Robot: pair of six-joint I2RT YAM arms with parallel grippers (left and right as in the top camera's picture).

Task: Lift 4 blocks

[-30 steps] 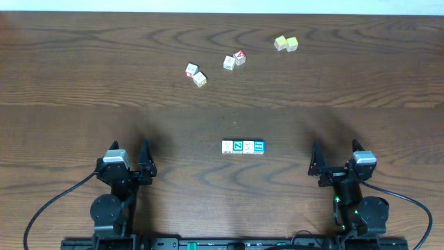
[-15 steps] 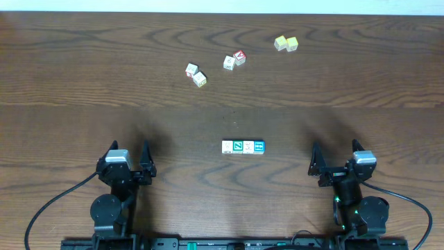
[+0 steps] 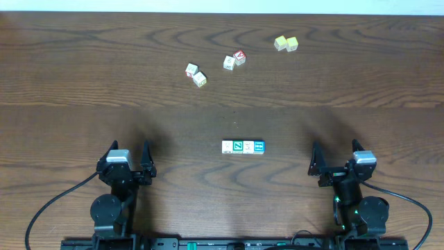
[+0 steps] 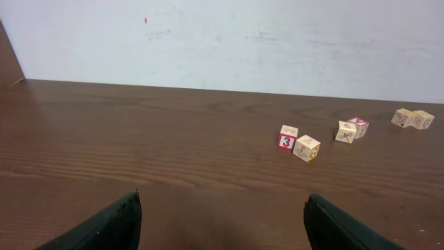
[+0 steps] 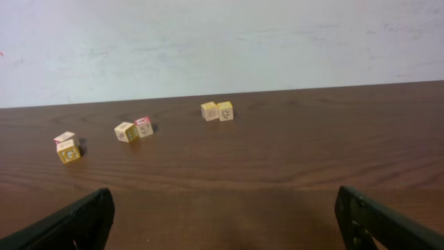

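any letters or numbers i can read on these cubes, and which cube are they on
"3": white digit on the red face of a cube, left wrist view.
Row of four blocks: green and blue prints, too small to read.
Marks on the other cubes: too blurred to read.

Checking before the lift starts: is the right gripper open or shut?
Open: the right gripper shows its fingers far apart in the wrist view, holding nothing.

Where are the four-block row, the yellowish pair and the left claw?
four-block row (image 3: 238, 146): overhead view, second cube's top.
yellowish pair (image 3: 280, 43): overhead view, left cube's top.
left claw (image 3: 130, 148): overhead view, midway between fingertips.
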